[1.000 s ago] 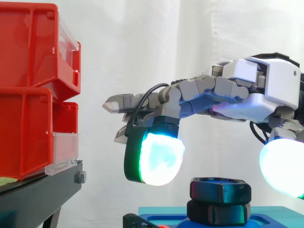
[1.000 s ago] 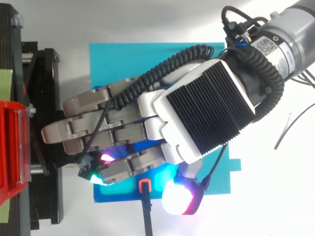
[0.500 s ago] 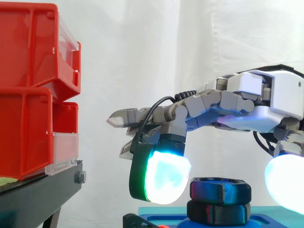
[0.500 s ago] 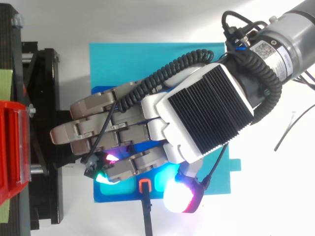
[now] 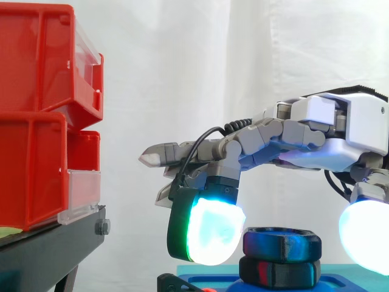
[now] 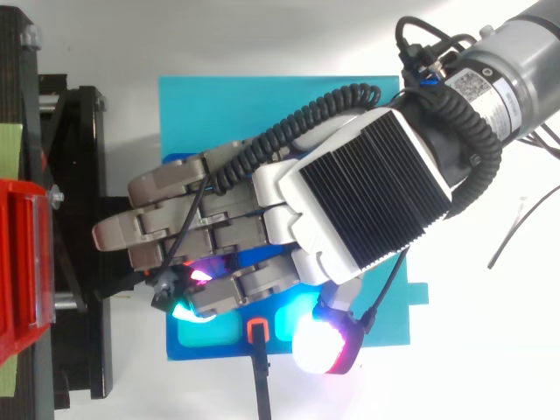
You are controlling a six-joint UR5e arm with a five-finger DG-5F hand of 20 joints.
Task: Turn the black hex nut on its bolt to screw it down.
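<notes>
A: Roughly, how much room is there round the work?

B: Plenty on one side. The black hex nut (image 5: 281, 242) sits low in the side view, and the red bins (image 5: 36, 121) on the black stand (image 5: 48, 246) are well apart at its 9 o'clock. Bare curtain (image 5: 182, 61) lies between.

A: Axis?

B: Upright, faces level. It's stacked over a second black hex piece (image 5: 279, 272) on the blue base (image 6: 262, 101). The bolt shank is hidden.

A: And the hand?

B: The hand (image 5: 340, 131) hovers at 12 o'clock, fingers loosely extended, gripping nothing. One green-white pad (image 5: 213, 231) hangs at the nut's 9 o'clock, just beside it, possibly touching. The thumb pad (image 5: 364, 228) is at 3 o'clock, apart from the nut and cut by the frame. From above, the hand covers the nut.
</notes>
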